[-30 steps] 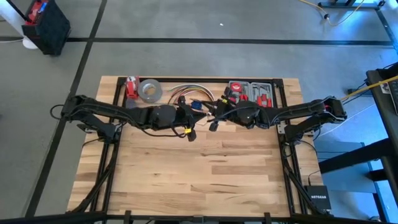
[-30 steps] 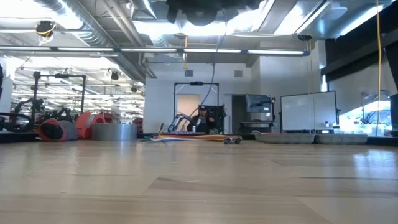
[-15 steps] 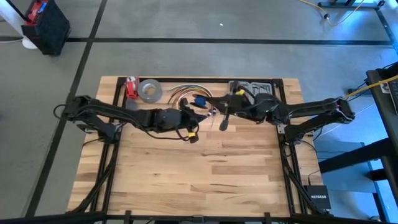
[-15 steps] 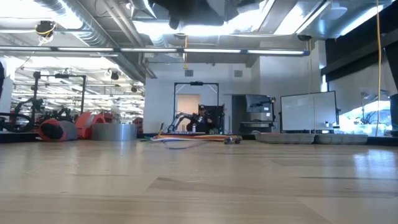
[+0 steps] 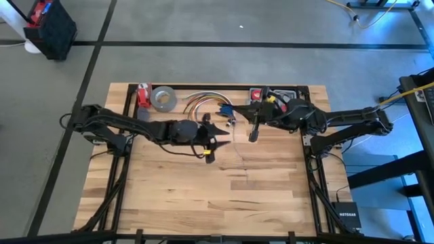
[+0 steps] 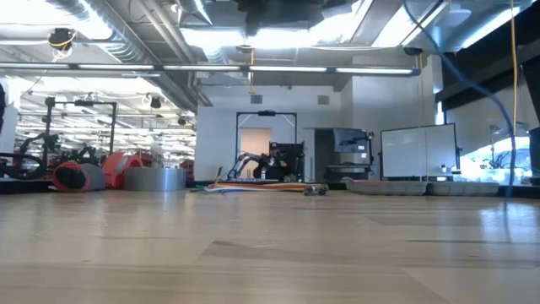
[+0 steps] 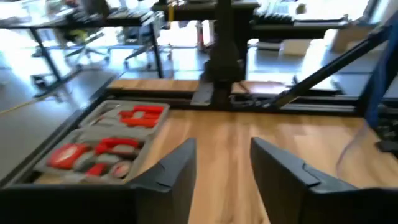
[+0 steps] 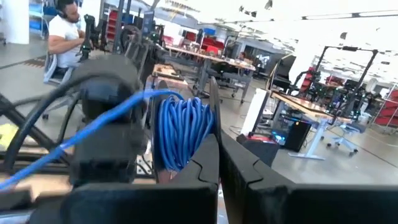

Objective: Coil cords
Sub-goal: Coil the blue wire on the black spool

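The cord is bright blue, most of it wound on a spool; the rest runs slack from my right gripper [image 5: 252,135] down to the wood. A blurred strand [image 6: 472,93] of it crosses the low view. My right gripper [image 8: 216,134] is raised above the table's far middle and is shut on the spool of blue cord. My left gripper [image 5: 220,139] stands just left of the cord, open, with nothing between its fingers [image 7: 222,146]; the cord [image 7: 348,149] passes beside it. My right gripper holds the spool at its fingertips, with the blue cord wound on it [image 8: 211,102]. The fingers come about level from the table's right side. The cord hangs slack below them, with its lower part [image 5: 241,150] on the wood.
An open grey tool case with red tools [image 7: 106,140] sits at the far right, partly under my right arm [image 5: 256,93]. A tape roll [image 5: 163,99], a red item [image 5: 143,95] and an arched bundle of orange, red and white cables [image 5: 200,102] line the far edge. Bare wood [image 5: 217,196] fills the near half.
My left gripper has opened and let go of the cord. My right gripper, still shut, has risen and drawn back toward the table's right edge with the cord. A strand of the cord now hangs into the low view at the right.
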